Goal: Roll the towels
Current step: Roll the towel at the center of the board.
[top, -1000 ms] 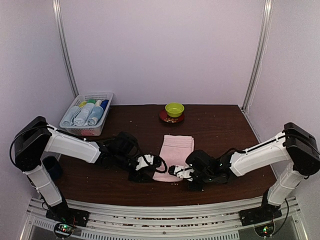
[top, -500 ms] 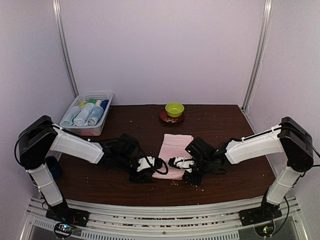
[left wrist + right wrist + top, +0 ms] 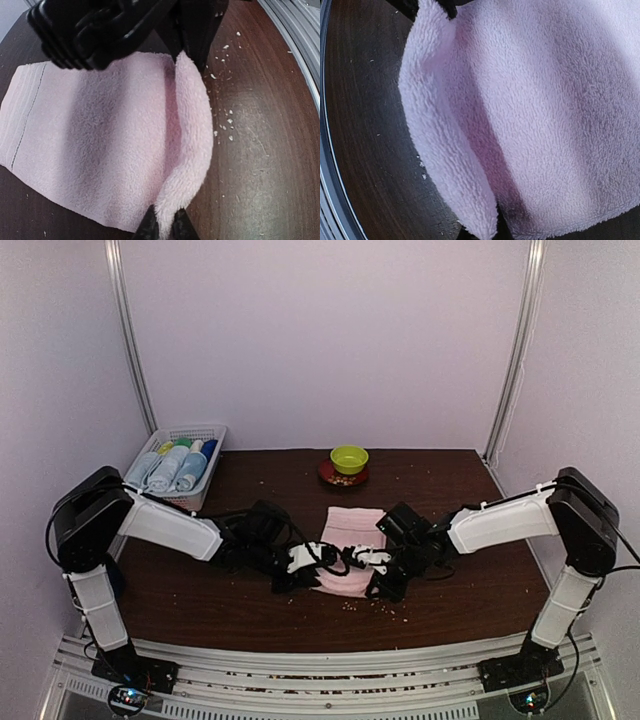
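Pink towel [image 3: 115,130] lay on the dark table [image 3: 260,150], front centre. It was fleecy and mostly flat, with its near edge raised into a curled lip. Left gripper [image 3: 165,227] was pinched on one end of that lip and right gripper [image 3: 370,562] was clamped on the other. Versus a second before, both grippers had advanced over the towel. The visible towel looked shorter, though the arms partly hid it from overhead.

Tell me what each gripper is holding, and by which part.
Both pinch the pink towel by its raised near edge: the left gripper at one end of the fold, the right gripper at the other.
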Tool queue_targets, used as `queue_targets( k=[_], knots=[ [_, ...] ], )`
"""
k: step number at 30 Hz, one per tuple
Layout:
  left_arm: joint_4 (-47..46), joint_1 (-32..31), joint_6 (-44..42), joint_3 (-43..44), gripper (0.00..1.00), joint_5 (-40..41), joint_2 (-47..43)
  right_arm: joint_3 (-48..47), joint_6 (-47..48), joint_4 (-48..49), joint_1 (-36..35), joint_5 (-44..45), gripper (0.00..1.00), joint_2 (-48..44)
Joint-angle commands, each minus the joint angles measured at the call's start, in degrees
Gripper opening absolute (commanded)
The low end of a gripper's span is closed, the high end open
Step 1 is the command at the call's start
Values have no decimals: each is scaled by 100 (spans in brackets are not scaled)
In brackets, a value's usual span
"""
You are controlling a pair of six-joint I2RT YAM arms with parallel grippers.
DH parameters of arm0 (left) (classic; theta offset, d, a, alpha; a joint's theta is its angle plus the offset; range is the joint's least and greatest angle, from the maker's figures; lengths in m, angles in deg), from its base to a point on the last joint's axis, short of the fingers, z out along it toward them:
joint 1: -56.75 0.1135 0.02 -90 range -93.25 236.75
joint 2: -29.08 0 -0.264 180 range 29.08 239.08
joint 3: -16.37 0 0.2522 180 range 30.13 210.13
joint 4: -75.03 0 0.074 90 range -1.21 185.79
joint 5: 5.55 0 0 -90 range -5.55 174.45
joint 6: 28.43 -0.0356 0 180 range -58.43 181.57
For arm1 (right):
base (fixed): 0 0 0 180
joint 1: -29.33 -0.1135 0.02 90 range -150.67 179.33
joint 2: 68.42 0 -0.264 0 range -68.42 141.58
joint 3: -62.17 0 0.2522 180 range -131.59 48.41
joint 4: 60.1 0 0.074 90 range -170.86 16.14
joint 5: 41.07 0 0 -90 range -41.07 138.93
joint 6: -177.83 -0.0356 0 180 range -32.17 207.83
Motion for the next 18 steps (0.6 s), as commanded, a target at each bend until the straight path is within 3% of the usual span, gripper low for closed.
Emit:
queue_targets(
  k=[1, 7, 18],
  knots=[
    [76, 47, 60, 297, 3, -39, 227, 25, -7, -475, 272, -28, 0, 312],
    [395, 122, 233, 546, 0, -137, 342, -13, -72, -523, 585, -400, 0, 426],
    [1046, 184, 609, 1328, 0, 556, 862, -131, -209, -672, 965, -876, 0, 863]
  ],
)
